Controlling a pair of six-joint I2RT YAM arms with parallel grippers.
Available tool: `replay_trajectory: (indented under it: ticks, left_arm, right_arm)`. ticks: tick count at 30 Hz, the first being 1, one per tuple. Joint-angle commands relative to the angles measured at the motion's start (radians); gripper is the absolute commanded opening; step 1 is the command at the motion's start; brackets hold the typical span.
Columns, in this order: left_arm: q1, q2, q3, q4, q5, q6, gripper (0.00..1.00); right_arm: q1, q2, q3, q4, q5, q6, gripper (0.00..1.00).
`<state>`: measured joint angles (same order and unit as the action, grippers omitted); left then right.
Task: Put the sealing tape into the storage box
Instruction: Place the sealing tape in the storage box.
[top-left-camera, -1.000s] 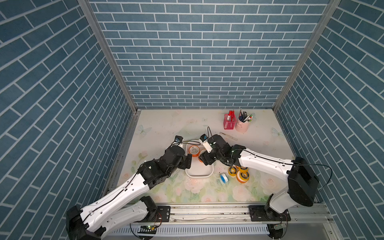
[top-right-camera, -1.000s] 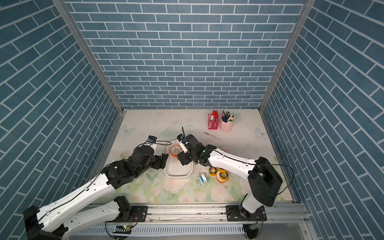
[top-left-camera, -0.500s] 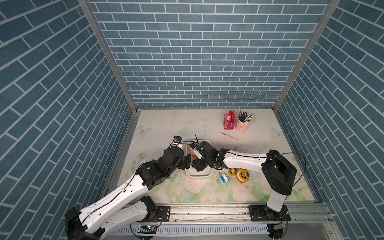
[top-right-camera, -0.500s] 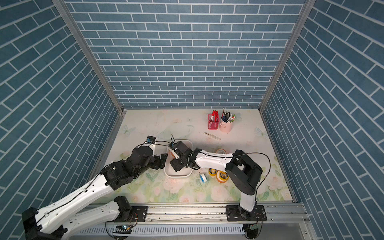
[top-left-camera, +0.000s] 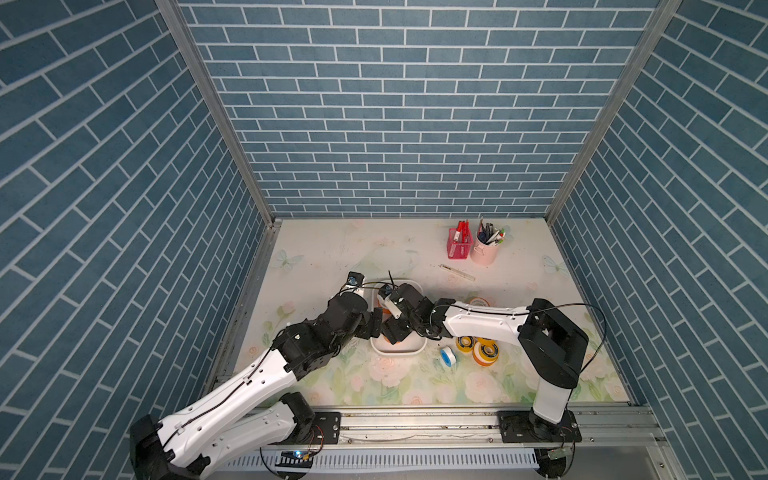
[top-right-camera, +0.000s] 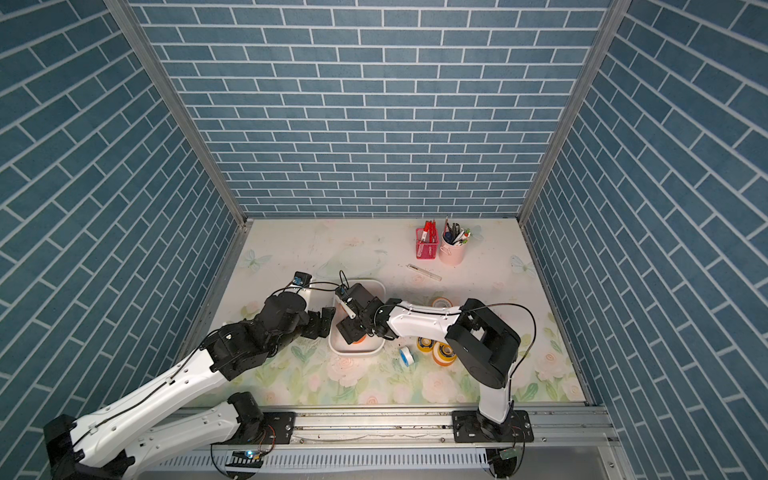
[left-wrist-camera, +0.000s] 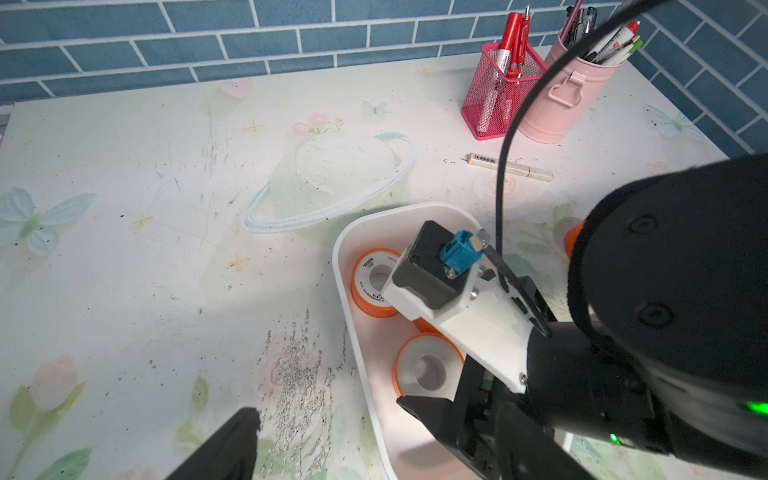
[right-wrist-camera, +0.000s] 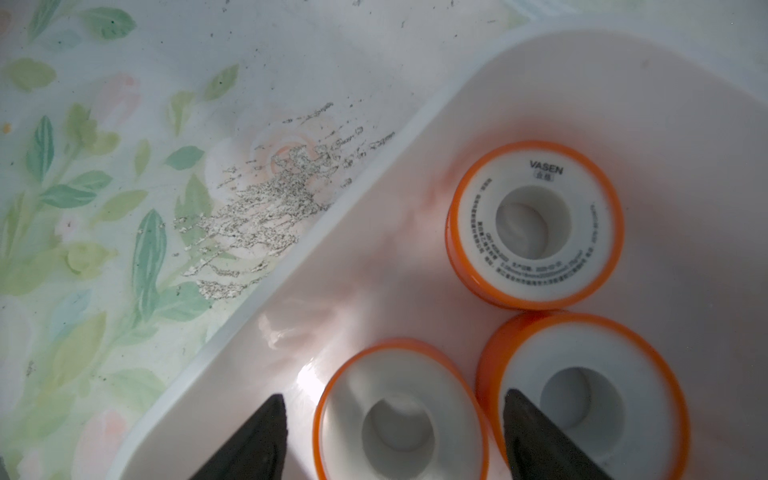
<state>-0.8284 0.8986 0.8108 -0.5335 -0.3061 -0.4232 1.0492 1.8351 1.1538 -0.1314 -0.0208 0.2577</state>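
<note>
Right wrist cam tells it best: the right end effector (right-wrist-camera: 390, 395) is down inside the storage box (right-wrist-camera: 291, 266), jaws spread either side of an orange spool (right-wrist-camera: 399, 419) of sealing tape. There's a sliver of daylight on both sides, so I'd call that let go, not gripped. A second ago that arm was up over the far end of the box with a spool pinched in it. Since then it has swung to the near end, dropped low and started opening. So that roll is delivered, lying flat on the box floor, touching a third spool (right-wrist-camera: 582, 399), with a labelled spool (right-wrist-camera: 534, 226) a bit further in. The left end effector (top-left-camera: 376, 325) sits right at the box's left rim, wide open with nothing in it, and has hardly shifted. Going by both top views, a blue spool (top-left-camera: 448, 354), a yellow spool (top-left-camera: 465, 343) and an orange-sided spool (top-left-camera: 487, 353) are still out on the desk (top-left-camera: 316, 257) just right of the box. One more spool (top-left-camera: 478, 300) peeks out behind the right forearm. My guess is roughly halfway done. Next it needs to lift straight up without nudging the neighbours, then probably go for the blue one since it's nearest.
</note>
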Motion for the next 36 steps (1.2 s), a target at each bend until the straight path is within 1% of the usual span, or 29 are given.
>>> replay_trajectory:
  ticks: [1,3,8,11,14,16,22,28,36]
  left_arm:
    - [0.006,-0.005,-0.015,-0.009,-0.005,-0.004,0.92]
    - [0.006,-0.005,-0.015,-0.011,-0.004,-0.006,0.92]
    - [0.006,-0.007,-0.015,-0.01,-0.004,-0.006,0.92]
    - [0.006,-0.007,-0.015,-0.01,-0.003,-0.005,0.92]
    - [0.006,-0.008,-0.015,-0.009,-0.001,-0.005,0.92]
    - [0.006,-0.009,-0.016,-0.005,0.009,-0.001,0.88]
    - [0.006,-0.009,-0.016,-0.005,0.009,-0.001,0.88]
    - [0.006,-0.009,-0.016,-0.005,0.011,-0.001,0.88]
    - [0.006,-0.012,-0.018,0.0,0.022,0.002,0.88]
  right_arm:
    - [0.006,-0.016,0.019,0.021,0.023,0.006,0.83]
    - [0.006,-0.03,0.021,0.01,0.024,0.002,0.82]
    - [0.007,-0.107,-0.012,-0.043,0.022,-0.016,0.72]
    - [0.007,-0.153,-0.047,-0.089,0.029,-0.029,0.58]
    - [0.004,-0.187,-0.087,-0.128,0.036,-0.045,0.4]
    - [0.002,-0.197,-0.108,-0.146,0.023,-0.056,0.29]
    - [-0.005,-0.177,-0.113,-0.2,-0.019,-0.076,0.1]
    - [-0.013,-0.126,-0.077,-0.237,-0.042,-0.099,0.08]
    - [-0.023,-0.056,-0.014,-0.305,-0.048,-0.154,0.08]
